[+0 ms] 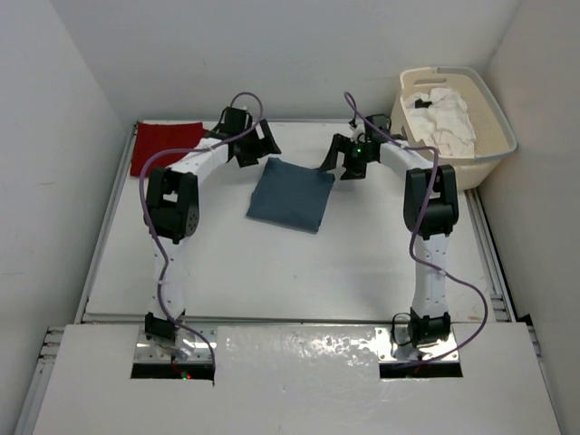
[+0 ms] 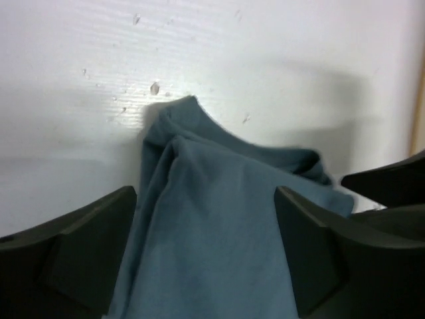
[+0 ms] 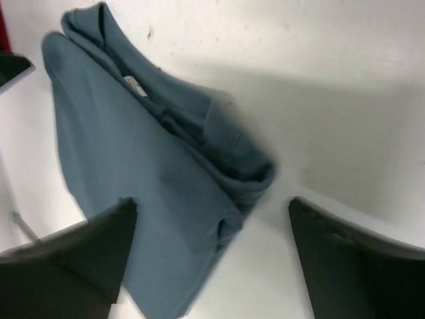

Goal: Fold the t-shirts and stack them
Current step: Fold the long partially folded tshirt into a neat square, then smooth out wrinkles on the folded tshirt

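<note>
My left gripper (image 1: 246, 145) and right gripper (image 1: 348, 157) both hang with their jaws apart and nothing between them. They flank the far edge of the folded slate-blue t-shirt (image 1: 292, 195), which lies flat on the table (image 1: 272, 272), a little toward the far edge from the middle. It makes a nearly square packet, turned slightly askew to the table's edges. Its far-left corner is just beside and below my left fingers, and its far-right corner is just under my right ones. My left wrist view looks down onto cloth bunched to a peak at that corner, while my right wrist view shows the layered fold edges stacked at its own corner. The red t-shirt (image 1: 166, 145) lies folded in the far-left corner of the table, well apart from the blue one and on my left arm's side. The white t-shirt (image 1: 442, 116) is crumpled in the cream laundry basket (image 1: 501, 127) at the far-right corner, close behind my right arm. As I judge it, stacking means carrying the blue packet leftward along the far edge onto the red. The left arm has the shorter reach there, and the right is better placed for the basket.
</note>
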Controlling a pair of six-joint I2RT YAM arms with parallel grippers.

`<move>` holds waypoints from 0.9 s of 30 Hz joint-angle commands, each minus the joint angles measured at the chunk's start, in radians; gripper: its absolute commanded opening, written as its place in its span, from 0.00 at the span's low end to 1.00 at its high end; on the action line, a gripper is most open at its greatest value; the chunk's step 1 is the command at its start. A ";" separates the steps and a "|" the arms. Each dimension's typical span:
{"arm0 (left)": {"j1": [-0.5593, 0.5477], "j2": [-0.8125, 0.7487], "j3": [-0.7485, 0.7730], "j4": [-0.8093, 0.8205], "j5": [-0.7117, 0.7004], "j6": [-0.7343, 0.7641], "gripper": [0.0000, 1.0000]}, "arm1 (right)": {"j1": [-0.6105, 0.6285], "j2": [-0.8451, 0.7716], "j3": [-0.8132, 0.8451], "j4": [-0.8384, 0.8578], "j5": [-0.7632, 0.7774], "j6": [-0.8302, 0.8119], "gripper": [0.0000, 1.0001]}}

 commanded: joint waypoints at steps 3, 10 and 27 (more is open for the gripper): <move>0.014 -0.072 0.101 -0.023 0.008 0.055 1.00 | -0.007 -0.055 0.100 0.038 -0.026 -0.016 0.99; -0.033 -0.305 -0.243 0.062 0.043 0.041 1.00 | 0.053 -0.360 -0.286 0.196 -0.111 -0.005 0.99; -0.049 -0.141 -0.437 0.247 0.164 0.020 1.00 | 0.176 -0.218 -0.728 0.998 -0.332 0.393 0.99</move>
